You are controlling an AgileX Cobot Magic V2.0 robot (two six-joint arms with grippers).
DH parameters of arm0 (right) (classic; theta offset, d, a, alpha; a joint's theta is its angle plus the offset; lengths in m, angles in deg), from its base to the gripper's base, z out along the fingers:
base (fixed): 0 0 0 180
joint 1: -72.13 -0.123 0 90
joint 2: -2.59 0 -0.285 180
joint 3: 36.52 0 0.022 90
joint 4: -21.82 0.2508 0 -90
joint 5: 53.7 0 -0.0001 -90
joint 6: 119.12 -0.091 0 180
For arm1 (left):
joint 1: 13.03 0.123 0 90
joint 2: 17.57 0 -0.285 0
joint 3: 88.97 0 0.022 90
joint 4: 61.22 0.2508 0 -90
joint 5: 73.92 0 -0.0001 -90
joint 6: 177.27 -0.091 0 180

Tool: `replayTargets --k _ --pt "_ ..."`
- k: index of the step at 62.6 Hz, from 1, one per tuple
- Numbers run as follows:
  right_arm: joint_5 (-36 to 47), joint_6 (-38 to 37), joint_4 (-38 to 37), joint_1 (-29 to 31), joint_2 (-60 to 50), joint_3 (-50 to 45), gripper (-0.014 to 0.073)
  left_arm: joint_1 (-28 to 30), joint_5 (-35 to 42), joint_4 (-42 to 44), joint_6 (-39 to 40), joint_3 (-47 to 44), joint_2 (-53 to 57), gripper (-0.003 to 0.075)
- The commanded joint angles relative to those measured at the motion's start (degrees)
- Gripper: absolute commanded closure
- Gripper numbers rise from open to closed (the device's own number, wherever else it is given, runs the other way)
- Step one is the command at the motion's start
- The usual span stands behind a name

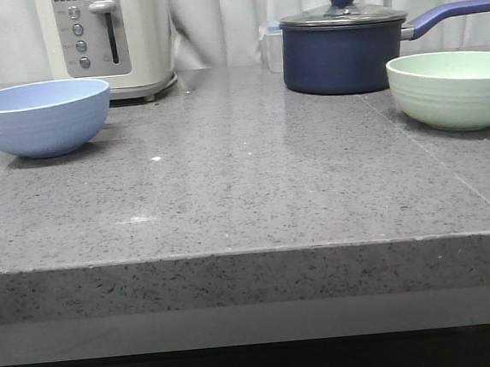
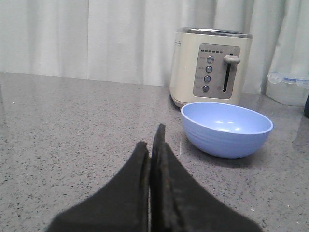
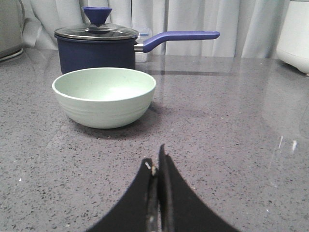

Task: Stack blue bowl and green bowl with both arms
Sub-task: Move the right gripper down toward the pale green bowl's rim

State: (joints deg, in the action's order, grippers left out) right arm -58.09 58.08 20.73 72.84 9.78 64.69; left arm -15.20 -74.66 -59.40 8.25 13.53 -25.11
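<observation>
The blue bowl [image 1: 38, 118] stands upright and empty at the far left of the grey counter; it also shows in the left wrist view [image 2: 226, 128]. The green bowl [image 1: 453, 88] stands upright and empty at the far right, cut by the frame edge; it also shows in the right wrist view [image 3: 104, 95]. Neither arm shows in the front view. My left gripper [image 2: 151, 140] is shut and empty, short of the blue bowl and to one side of it. My right gripper [image 3: 156, 157] is shut and empty, short of the green bowl.
A cream toaster [image 1: 110, 39] stands behind the blue bowl. A dark navy lidded saucepan [image 1: 345, 48] with a long handle stands behind the green bowl, a clear plastic box [image 1: 272, 45] beside it. The counter's front edge [image 1: 234, 253] runs across the foreground. White curtains hang behind.
</observation>
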Motion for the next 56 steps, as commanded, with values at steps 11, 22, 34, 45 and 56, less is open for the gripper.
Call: replayTargets --k 11,22,34,45,56 --pt "5.1 0.3 -0.6 0.3 -1.1 0.9 0.0649 -0.4 4.3 -0.2 0.4 -0.2 1.0 0.0740" --pt "5.1 0.3 -0.6 0.3 -1.1 0.9 0.0649 -0.4 4.3 -0.2 0.4 -0.2 1.0 0.0740" --pt "5.1 0.3 -0.6 0.3 -1.1 0.9 0.0649 -0.4 4.3 -0.2 0.4 -0.2 1.0 0.0740" --pt "5.1 0.3 -0.6 0.3 -1.1 0.9 0.0649 -0.4 4.3 -0.2 0.4 -0.2 1.0 0.0740" --pt "6.1 0.3 -0.6 0.3 -1.1 0.9 0.0649 -0.4 5.1 0.0 0.4 -0.2 1.0 0.0740"
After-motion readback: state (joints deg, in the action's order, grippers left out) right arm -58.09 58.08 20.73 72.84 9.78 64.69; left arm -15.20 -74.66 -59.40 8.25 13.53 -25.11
